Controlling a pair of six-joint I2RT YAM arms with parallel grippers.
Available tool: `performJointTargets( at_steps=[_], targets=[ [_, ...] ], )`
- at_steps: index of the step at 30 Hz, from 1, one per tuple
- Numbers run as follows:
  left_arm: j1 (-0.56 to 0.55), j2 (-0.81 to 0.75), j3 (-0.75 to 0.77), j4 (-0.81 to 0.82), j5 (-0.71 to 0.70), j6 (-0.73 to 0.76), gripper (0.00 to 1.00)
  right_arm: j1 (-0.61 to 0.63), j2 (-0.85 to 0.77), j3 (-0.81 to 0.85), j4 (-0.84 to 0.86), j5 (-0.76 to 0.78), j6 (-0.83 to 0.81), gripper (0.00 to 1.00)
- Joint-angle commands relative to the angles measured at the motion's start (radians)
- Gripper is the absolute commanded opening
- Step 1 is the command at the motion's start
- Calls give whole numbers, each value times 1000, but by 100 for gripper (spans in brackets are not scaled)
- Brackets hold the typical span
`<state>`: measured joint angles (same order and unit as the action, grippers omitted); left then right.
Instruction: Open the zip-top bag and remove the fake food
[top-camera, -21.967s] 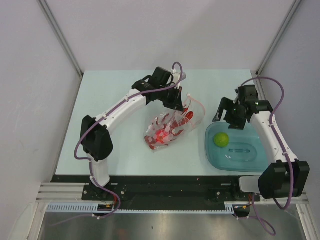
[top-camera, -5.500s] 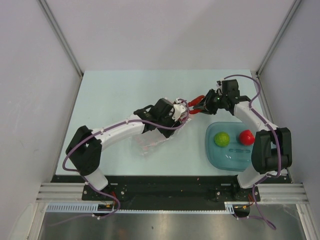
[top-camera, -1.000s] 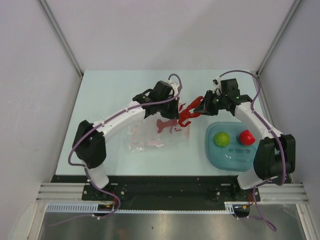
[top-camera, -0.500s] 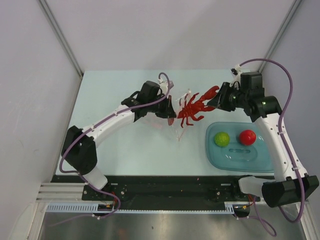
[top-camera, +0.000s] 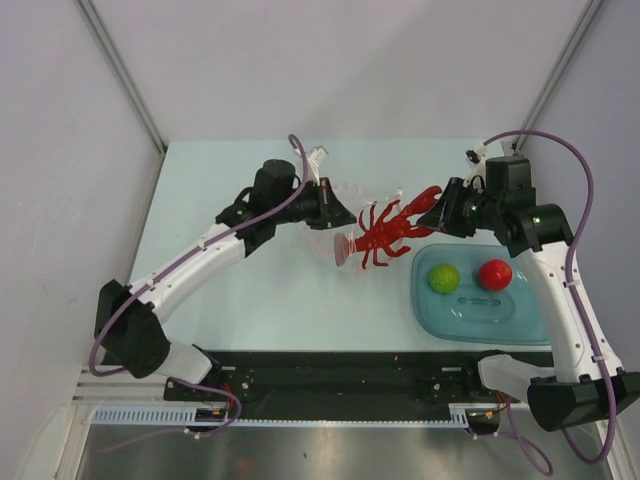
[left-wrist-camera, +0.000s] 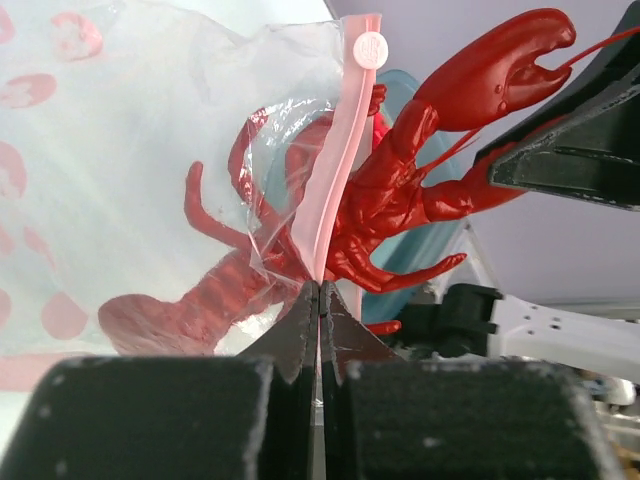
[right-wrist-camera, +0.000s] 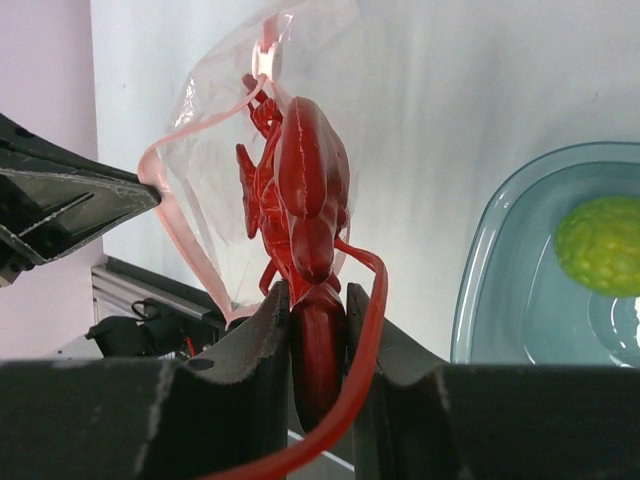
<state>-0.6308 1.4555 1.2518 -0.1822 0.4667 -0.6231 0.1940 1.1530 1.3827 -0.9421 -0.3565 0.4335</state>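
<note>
Both arms reached inward above the bench (top-camera: 230, 300). My left fingers (left-wrist-camera: 295, 330) pressed together on the zip-top bag (left-wrist-camera: 150, 150) strip; my right fingers (right-wrist-camera: 265, 330) pinched the lobster (top-camera: 385, 228), tail inside the lifted bag, claws outside.

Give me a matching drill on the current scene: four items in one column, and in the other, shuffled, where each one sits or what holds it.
Items:
1. lobster
2. zip-top bag
3. lime-green fruit
4. small red fruit

Places:
A. in the left part of the tray
B. clamped in the right gripper, off the table
C. in the right part of the tray
D. pinched at its zip strip by the left gripper

Pairs: 1-B, 2-D, 3-A, 4-C
</note>
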Motion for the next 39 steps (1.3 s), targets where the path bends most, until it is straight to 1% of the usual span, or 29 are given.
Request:
performJointTargets(
  at_steps=[1,5,9,11,13,15,16,17,18,21,25,29,32,35,37,39],
  targets=[
    [0,-89,-69,85,27,-136,0,8,-64,70,-37,-48,39,0],
    [-1,-122,-58,69,-23,-158,0,12,-87,96,-79,-81,66,0],
    [-18,-115,-12,9,-103,-135,0,13,-99,154,-141,-58,120,0],
    [-38,-115,-9,7,-148,-133,0,10,-79,167,-225,-26,184,0],
    [-76,-119,-12,9,-175,-119,0,10,-70,168,-291,-36,244,0],
    [-113,-127,-11,-10,-252,-103,0,10,-87,158,-296,-44,338,0],
    [-148,-133,-21,-17,-276,-89,0,7,-96,157,-299,-41,361,0],
    [-165,-148,-32,-16,-322,-86,0,8,-99,171,-305,-33,376,0],
    [-181,-159,-47,-7,-336,-87,0,9,-101,176,-319,-21,401,0],
    [-246,-199,-130,41,-385,-90,0,-5,-102,162,-362,16,409,0],
    [-293,-236,-170,53,-430,-73,0,-19,-118,122,-340,-5,422,0],
    [-302,-257,-181,15,-465,-86,0,-22,-122,124,-345,-39,398,0],
    [-302,-251,-155,-11,-534,-89,0,-21,-134,108,-365,-82,358,0],
    [-299,-202,-85,-106,-602,-101,0,-22,-168,90,-399,-79,321,0],
    [-294,-185,-52,-125,-602,-99,0,-22,-183,75,-412,-87,310,0],
    [-293,-175,-52,-102,-597,-90,0,-24,-203,50,-409,-117,310,0]
  ],
)
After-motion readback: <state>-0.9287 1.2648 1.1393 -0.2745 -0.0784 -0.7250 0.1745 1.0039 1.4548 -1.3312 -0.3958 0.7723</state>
